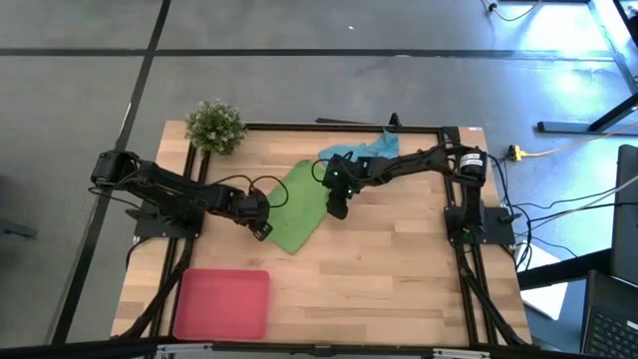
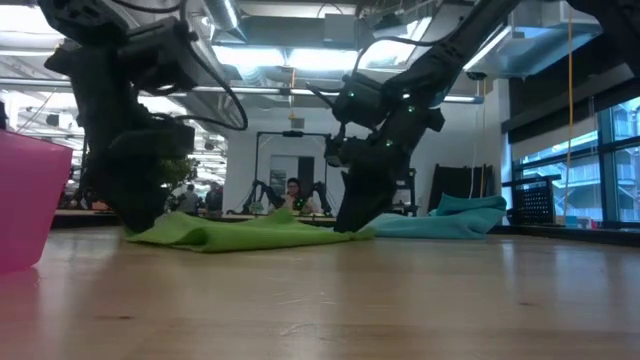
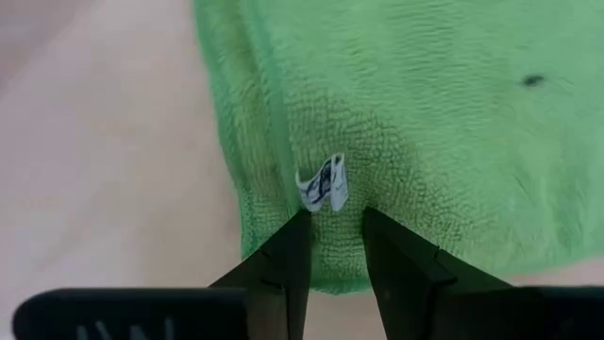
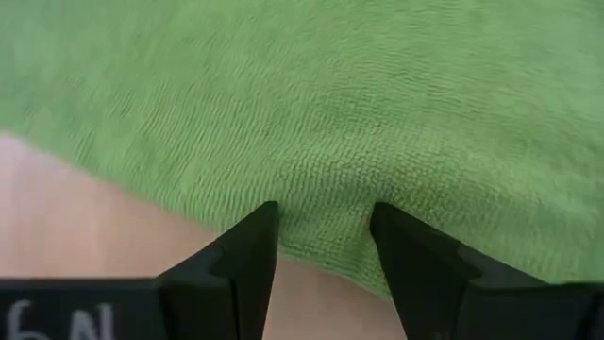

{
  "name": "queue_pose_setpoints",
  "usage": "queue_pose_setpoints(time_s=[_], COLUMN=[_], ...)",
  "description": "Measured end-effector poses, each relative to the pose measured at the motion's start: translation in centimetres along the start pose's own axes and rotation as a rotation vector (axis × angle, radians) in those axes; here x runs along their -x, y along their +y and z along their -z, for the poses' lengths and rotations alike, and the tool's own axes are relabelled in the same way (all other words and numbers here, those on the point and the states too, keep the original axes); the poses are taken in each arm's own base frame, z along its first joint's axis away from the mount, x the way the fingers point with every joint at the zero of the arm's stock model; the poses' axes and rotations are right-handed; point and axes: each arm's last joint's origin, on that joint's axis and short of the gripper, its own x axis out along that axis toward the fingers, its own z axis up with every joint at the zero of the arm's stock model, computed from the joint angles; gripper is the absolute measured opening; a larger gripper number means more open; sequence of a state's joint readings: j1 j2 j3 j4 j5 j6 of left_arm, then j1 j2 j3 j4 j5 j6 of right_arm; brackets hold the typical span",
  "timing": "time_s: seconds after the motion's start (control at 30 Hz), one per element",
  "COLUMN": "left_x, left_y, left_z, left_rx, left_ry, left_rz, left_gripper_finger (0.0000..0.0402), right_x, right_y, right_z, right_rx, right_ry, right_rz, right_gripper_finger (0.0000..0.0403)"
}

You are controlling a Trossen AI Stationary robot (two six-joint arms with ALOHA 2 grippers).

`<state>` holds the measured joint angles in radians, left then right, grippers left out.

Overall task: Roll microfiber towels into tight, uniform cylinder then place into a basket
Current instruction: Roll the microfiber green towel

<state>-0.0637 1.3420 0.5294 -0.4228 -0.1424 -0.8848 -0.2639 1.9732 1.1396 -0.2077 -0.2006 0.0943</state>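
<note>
With my left gripper (image 3: 330,231) open narrowly over the green towel's (image 1: 296,207) nine-o'clock edge and my right gripper (image 4: 321,231) at its three-o'clock edge with wider jaws, rolling hasn't started; next, I judge, both must turn it over together.

Even indoor light, soft focus throughout, strongest glare at upper right of the overhead view

Overhead: cool blue-white glare washes the floor (image 1: 558,40) at the far right; the table (image 1: 399,269) is evenly lit with only faint shadows under the arms. Low view: bright ceiling strip lights (image 2: 300,60) backlight the arms into dark silhouettes, near table surface blurred. Wrist views: green towel (image 3: 425,113) weave fairly sharp, dark fingers (image 4: 245,264) soft, pale table beside it washed out
</note>
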Motion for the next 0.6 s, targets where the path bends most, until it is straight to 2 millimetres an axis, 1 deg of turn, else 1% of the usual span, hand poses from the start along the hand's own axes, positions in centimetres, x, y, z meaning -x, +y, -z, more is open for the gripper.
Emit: queue_pose_setpoints(time_s=[0.1,0.27,0.43,0.53,0.6], left_x=[0.1,0.2,0.0,0.3,0.8], left_y=[-0.9,-2.2,-3.0,-2.9,-2.9], left_z=[0.5,1.3,1.8,1.8,1.6], left_rx=[0.016,0.051,0.06,0.06,0.066], left_ry=[-0.009,-0.025,-0.034,-0.058,-0.084], left_rz=[0.05,0.124,0.148,0.142,0.151], left_gripper_finger=[0.0095,0.0095,0.0095,0.0095,0.0095], right_x=[-0.1,-0.1,0.1,1.1,2.2], right_y=[-0.1,-0.4,-0.3,0.0,0.3], right_z=[-0.3,-0.6,-0.8,-1.7,-2.7], right_rx=[0.003,0.006,0.012,0.033,0.049], right_ry=[-0.033,-0.076,-0.09,-0.095,-0.122], right_rz=[0.014,0.099,0.104,0.095,0.091], right_gripper_finger=[0.0181,0.0181,0.0181,0.0181,0.0181])
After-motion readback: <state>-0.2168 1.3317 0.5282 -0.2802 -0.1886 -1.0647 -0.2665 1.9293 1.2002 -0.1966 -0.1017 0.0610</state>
